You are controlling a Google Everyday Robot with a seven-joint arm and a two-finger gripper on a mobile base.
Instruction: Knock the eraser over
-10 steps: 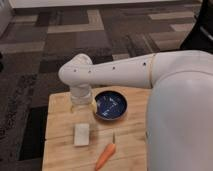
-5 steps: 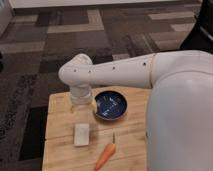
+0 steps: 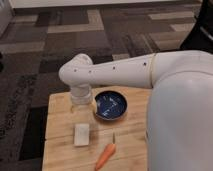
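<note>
The eraser (image 3: pixel 81 134) is a white rectangular block on the wooden table (image 3: pixel 60 150), near the front left. My white arm (image 3: pixel 115 72) reaches in from the right and bends down over the table. My gripper (image 3: pixel 81 101) hangs below the wrist, just behind the eraser and well above it, left of the bowl. Most of the gripper is hidden by the wrist.
A dark blue bowl (image 3: pixel 110 105) sits right of the gripper. An orange carrot (image 3: pixel 105 156) lies at the front, right of the eraser. My white body (image 3: pixel 180 125) fills the right side. Patterned carpet (image 3: pixel 45 45) surrounds the table.
</note>
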